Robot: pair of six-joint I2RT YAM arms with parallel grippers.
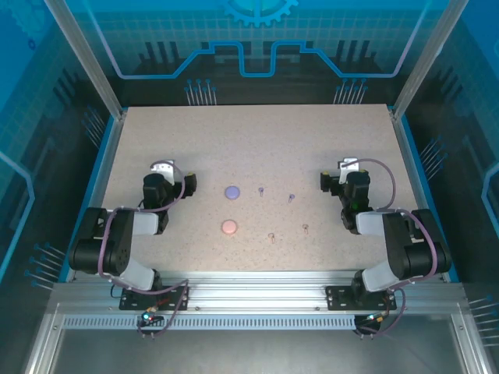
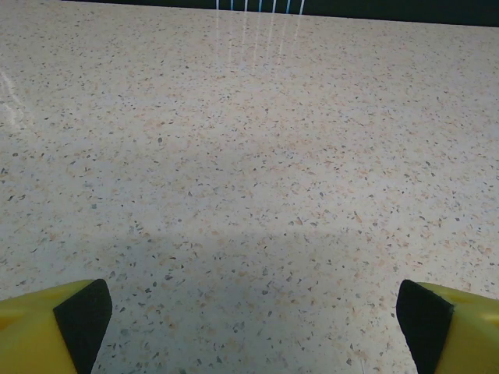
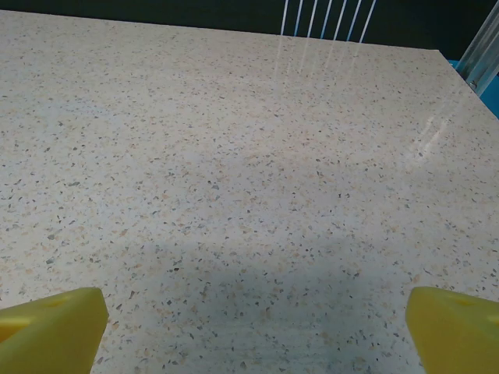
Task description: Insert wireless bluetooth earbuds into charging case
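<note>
Purple case: a round flat purple charging case [image 1: 231,191] lies near the middle of the tabletop [image 1: 257,132].
Pink case: a round flat pink charging case [image 1: 229,227] lies just in front of the purple one, apart from it.
Purple buds: the first purple earbud [image 1: 261,189] lies to the right of the purple case. The second purple earbud [image 1: 291,198] lies further right.
Pink buds: the first pink earbud [image 1: 271,236] lies to the right of the pink case. The second pink earbud [image 1: 306,228] lies further right. All four buds are out on the tabletop, not in a case.
Left gripper: the left gripper [image 1: 163,168] is wide open and holds nothing. It is well to the left of the cases.
Right gripper: the right gripper [image 1: 347,166] is wide open too, with nothing in it. It is to the right of the buds.
In the way: the two cases lie between the left gripper and the buds.
Cut off: in the left wrist view the yellow fingers [image 2: 47,327] poke in at the bottom corners.
Hard to see: the buds are tiny. I cannot tell which way they lie, or whether the cases are open.
Tabletop: pale with small dark specks, a bit shiny.
Room: see-through blue walls [image 1: 47,93] stand around it, and a metal rail [image 1: 257,292] runs along the near edge.
</note>
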